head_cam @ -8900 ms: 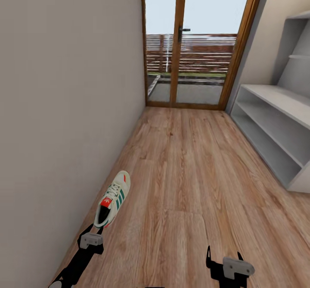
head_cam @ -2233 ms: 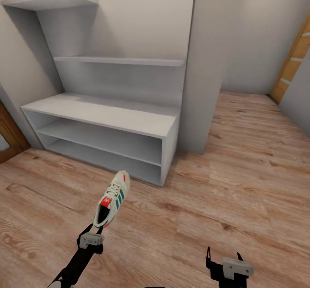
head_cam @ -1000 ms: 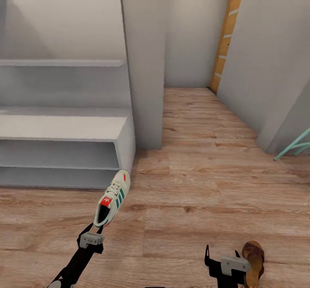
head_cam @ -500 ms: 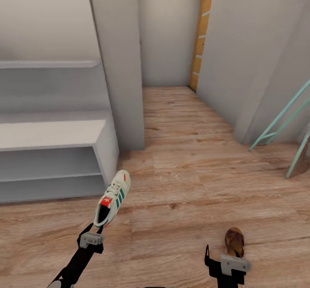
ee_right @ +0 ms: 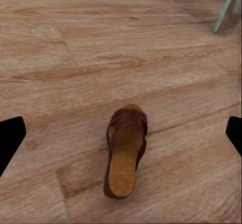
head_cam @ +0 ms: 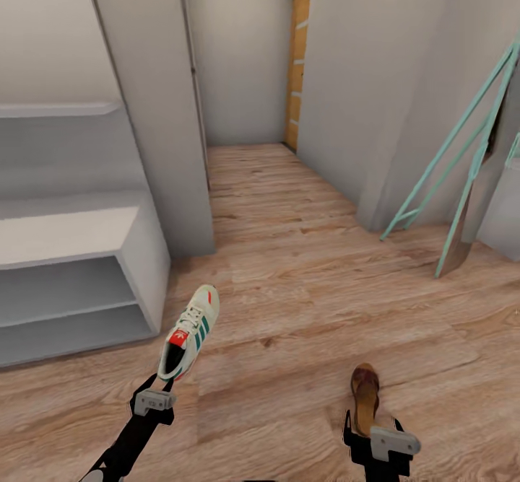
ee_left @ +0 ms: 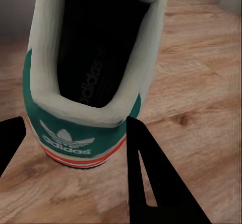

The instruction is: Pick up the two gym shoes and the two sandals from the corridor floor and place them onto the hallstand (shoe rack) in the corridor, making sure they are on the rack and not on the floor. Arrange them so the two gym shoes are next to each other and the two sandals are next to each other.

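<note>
My left gripper (head_cam: pixel 165 382) is shut on the heel of one gym shoe (head_cam: pixel 189 330), a cream sneaker with green stripes, and holds it above the corridor floor (head_cam: pixel 303 280). The left wrist view looks into the gym shoe's dark lining (ee_left: pixel 96 48), with a black finger (ee_left: pixel 151 173) on either side of the heel. One brown sandal (head_cam: pixel 365 395) lies on the floor just ahead of my right gripper (head_cam: pixel 370 424). In the right wrist view the sandal (ee_right: pixel 126 151) lies between the wide-open fingers, toe pointing away. The pale grey hallstand (head_cam: pixel 72 229) stands at the left.
A grey wall pillar (head_cam: pixel 155 121) rises beside the hallstand's end. A teal ladder-like frame (head_cam: pixel 462 157) leans against the right wall. The corridor runs ahead to an orange door (head_cam: pixel 297 63).
The whole view has swung right: the hallstand has slid left and the sandal and teal frame have come into view. Both arms keep their pose, the shoe still held.
</note>
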